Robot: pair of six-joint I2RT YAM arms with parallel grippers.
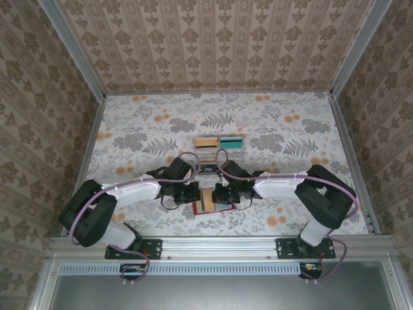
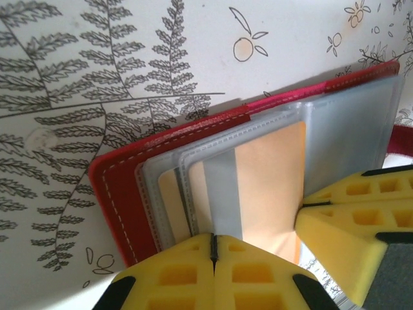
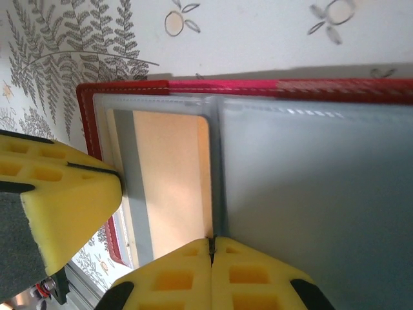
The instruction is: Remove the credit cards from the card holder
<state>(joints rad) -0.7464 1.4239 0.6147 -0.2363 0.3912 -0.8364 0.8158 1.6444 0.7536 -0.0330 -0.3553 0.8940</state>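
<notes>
Pinch from both sides

A small, flat, red leather-like card holder (image 1: 208,201) lies open on the floral-patterned surface (image 1: 142,129), at 6 o'clock from a clear plastic compartment tray (image 1: 219,161) with orange and teal contents. Its clear plastic sleeves are fanned out, and one shows a peach-coloured card (image 2: 271,187) with a grey stripe. The left end effector (image 2: 213,258), at the holder's 9 o'clock, has its yellow fingers pressed together on a sleeve edge. The right end effector (image 3: 211,261), at 3 o'clock, is likewise clamped on a sleeve edge.
</notes>
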